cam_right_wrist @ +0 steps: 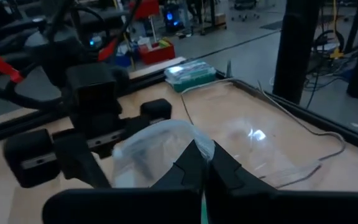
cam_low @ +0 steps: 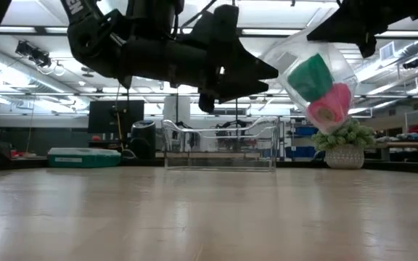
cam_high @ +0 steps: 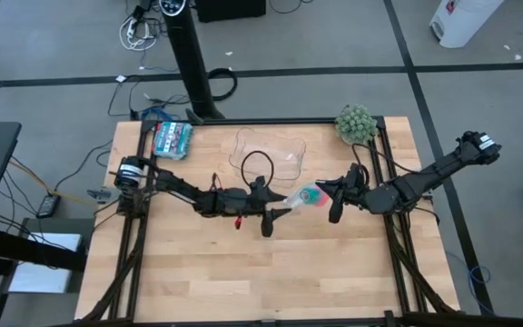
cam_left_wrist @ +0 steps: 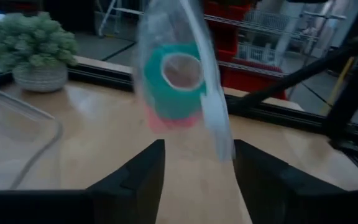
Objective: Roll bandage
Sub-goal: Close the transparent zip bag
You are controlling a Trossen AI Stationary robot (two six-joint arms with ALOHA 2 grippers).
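Observation:
The bandage [cam_low: 309, 76] is a teal roll inside a clear plastic bag [cam_low: 318, 65], just above a pink roll [cam_low: 330, 107]. The bag hangs in the air over the middle of the table [cam_high: 243, 272]. My right gripper [cam_right_wrist: 204, 167] comes in from the table's right and is shut on the bag's plastic. My left gripper [cam_left_wrist: 197, 180] points level at the bag from the left, fingers open and apart from it. In the left wrist view the teal roll [cam_left_wrist: 178, 78] shows end-on beyond the open fingers. My right gripper pinches the clear bag's film [cam_right_wrist: 178, 148] between its two shut fingers, coming from the table's right. The bag hangs tilted below the fingers, clear of the table, with both rolls sagging in its lower end [cam_low: 325, 119].
A clear plastic tray [cam_high: 269, 154] stands behind the grippers at the table's far middle. A teal-patterned packet [cam_high: 172, 138] lies at the far left corner and a small potted plant [cam_high: 356, 123] at the far right. The near half of the table is bare wood.

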